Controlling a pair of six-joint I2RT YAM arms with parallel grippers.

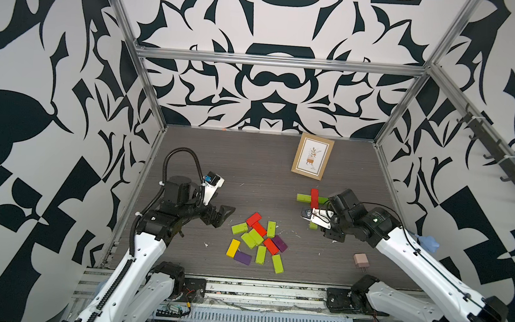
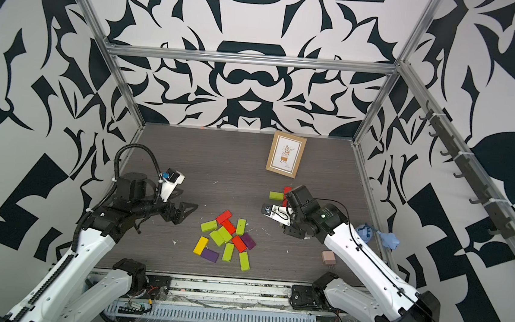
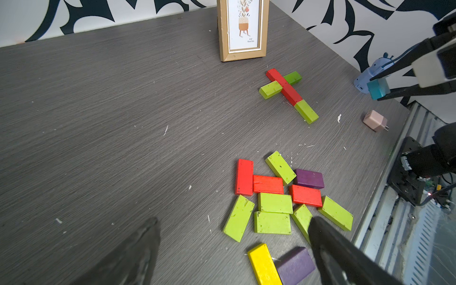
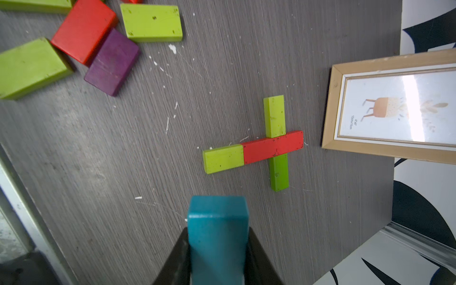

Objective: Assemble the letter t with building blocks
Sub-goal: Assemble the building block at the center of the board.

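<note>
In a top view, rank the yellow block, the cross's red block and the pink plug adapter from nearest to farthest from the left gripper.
From the left gripper:
1. yellow block, at the pile's left edge.
2. cross's red block, farther right, beyond the pile.
3. pink plug adapter, far right, near the front edge.

Table (image 4: 98, 172): grey wood-grain, matt, flecked white.
Building blocks (image 3: 275, 202): painted, satin, dark scuffs.
Teal block (image 4: 218, 217): smooth paint, faint sheen.
Picture frame (image 4: 332, 108): gold wood-look, glossy glass.
My right claw (image 4: 218, 235): black, matt plastic.
</note>
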